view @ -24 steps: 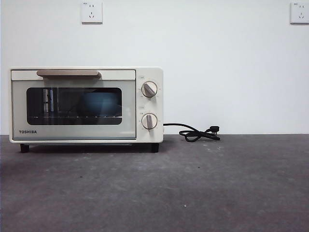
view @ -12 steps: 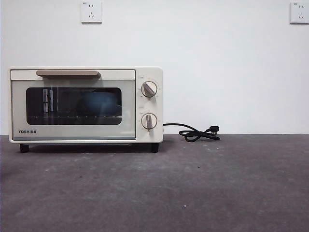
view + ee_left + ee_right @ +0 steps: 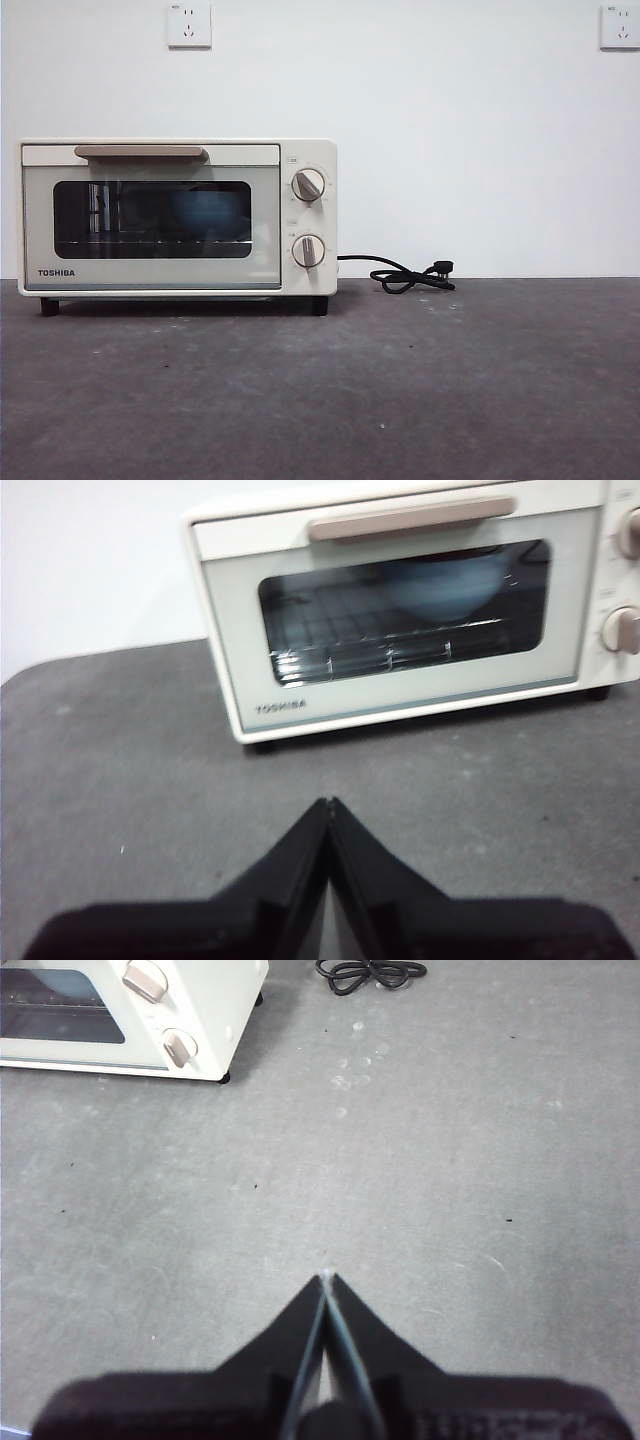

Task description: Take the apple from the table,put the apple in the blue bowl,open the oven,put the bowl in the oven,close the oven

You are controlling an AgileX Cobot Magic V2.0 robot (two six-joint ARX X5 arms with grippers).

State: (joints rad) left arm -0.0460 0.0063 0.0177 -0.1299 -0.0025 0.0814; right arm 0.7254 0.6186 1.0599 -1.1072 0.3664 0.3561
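The cream-white oven (image 3: pixel 178 218) stands at the left of the table (image 3: pixel 400 380) with its glass door closed. Through the glass the blue bowl (image 3: pixel 208 214) shows on the rack, also as a blue bowl (image 3: pixel 445 585) in the left wrist view. The apple is hidden. My left gripper (image 3: pixel 329 805) is shut and empty, held back over bare table in front of the oven (image 3: pixel 400 600). My right gripper (image 3: pixel 326 1278) is shut and empty too, over the table to the right of the oven (image 3: pixel 130 1015). Neither arm shows in the front view.
The oven's black cord (image 3: pixel 405 275) lies coiled at the wall to the right of the oven, also seen as the cord (image 3: pixel 370 974) in the right wrist view. Two wall sockets (image 3: pixel 190 25) sit high on the white wall.
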